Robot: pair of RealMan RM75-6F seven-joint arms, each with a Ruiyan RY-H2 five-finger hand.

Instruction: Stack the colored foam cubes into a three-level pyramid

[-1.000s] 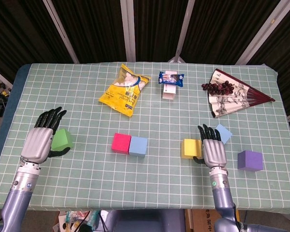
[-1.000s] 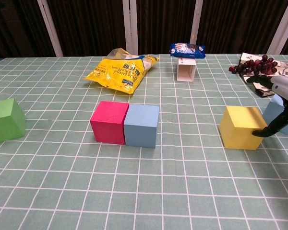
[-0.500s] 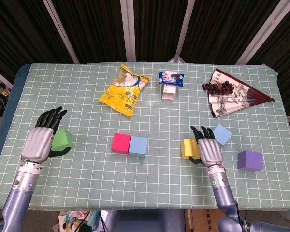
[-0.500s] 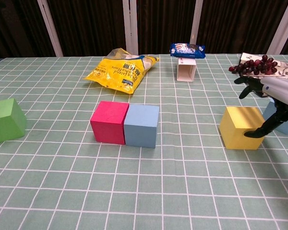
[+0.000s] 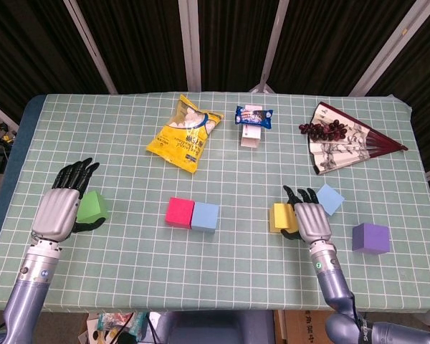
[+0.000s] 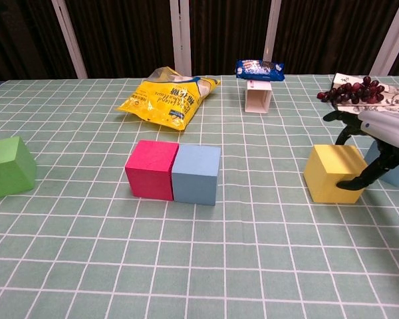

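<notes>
A: Nearest us, what do we see?

B: Our right hand [image 5: 312,221] against the yellow foam cube [image 6: 332,173], thumb on its near face, fingers by its far side; we can't tell whether it grips. Our left hand [image 5: 59,208] hovers well above the table by the green foam cube [image 5: 92,206], fingers straight, holding nothing.

A: And mid-table?

B: The pink foam cube [image 6: 151,169] touches the pale blue foam cube [image 6: 196,174]. Another light blue foam cube [image 5: 330,198] and a purple foam cube [image 5: 370,237] sit right.

A: Farther?

B: A yellow snack bag [image 5: 184,134]; we can't read its print.
</notes>
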